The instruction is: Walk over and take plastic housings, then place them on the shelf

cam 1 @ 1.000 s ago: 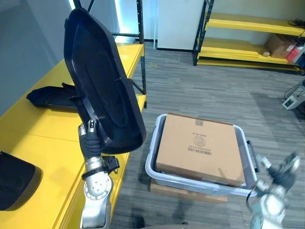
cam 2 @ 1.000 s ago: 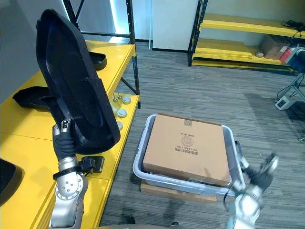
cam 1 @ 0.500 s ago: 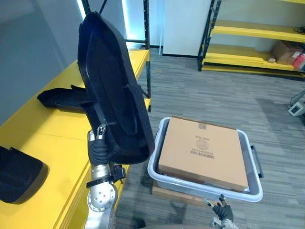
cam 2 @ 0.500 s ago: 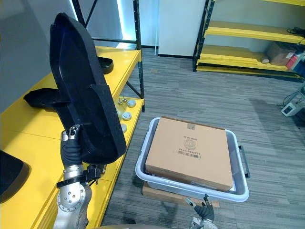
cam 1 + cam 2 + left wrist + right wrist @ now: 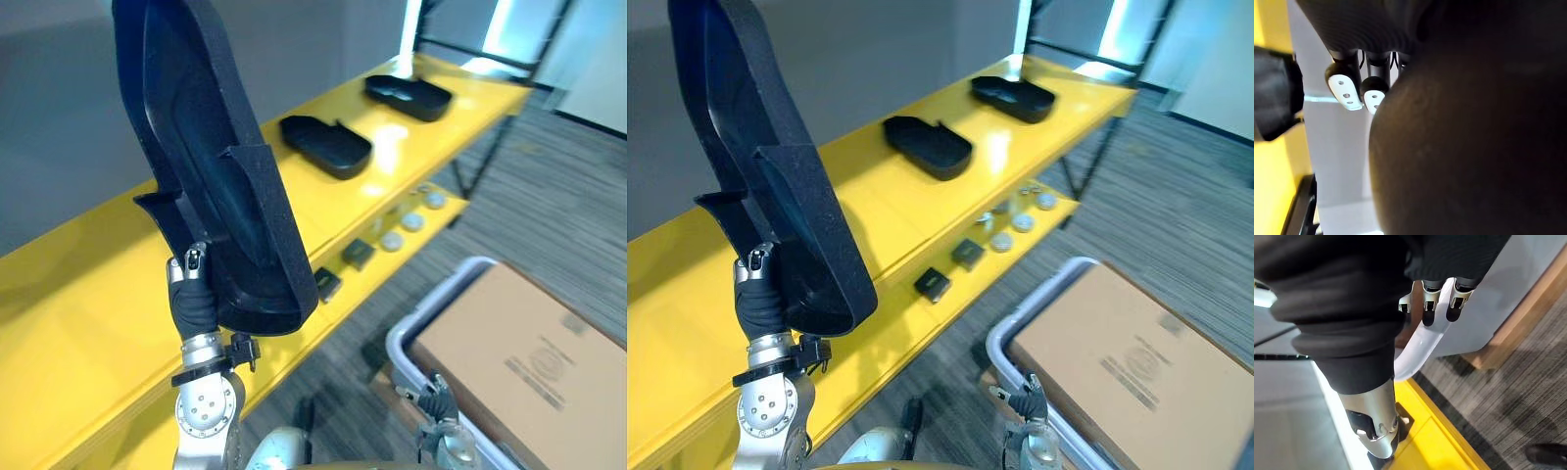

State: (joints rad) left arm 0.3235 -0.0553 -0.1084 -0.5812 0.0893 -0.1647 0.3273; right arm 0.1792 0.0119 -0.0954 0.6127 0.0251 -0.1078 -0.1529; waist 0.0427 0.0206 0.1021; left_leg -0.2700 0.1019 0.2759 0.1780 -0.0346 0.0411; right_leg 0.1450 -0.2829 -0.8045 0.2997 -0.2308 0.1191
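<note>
My left hand (image 5: pixel 191 304) holds a large black plastic housing (image 5: pixel 211 166) upright by its lower end, high over the yellow shelf (image 5: pixel 98 294). In the left wrist view its fingertips (image 5: pixel 1344 90) show past the edge of the dark housing (image 5: pixel 1474 137). Two more black housings, one nearer (image 5: pixel 326 145) and one farther (image 5: pixel 409 96), lie flat further along the shelf top. My right hand (image 5: pixel 438 403) hangs low near the bottom middle. Its fingers (image 5: pixel 1437 306) are relaxed with nothing in them, close to the rim of the grey bin (image 5: pixel 1420 352).
A grey bin (image 5: pixel 404 333) on the floor at the lower right holds a cardboard box (image 5: pixel 529 362). The shelf's lower board carries small round parts (image 5: pixel 392 240) and black blocks (image 5: pixel 356 253). A black upright post (image 5: pixel 490 147) stands at the shelf's far end.
The camera has swung left toward the shelf, so the whole picture shifted. My left hand still holds the housing upright. My right hand dropped from the lower right to the bottom middle.
</note>
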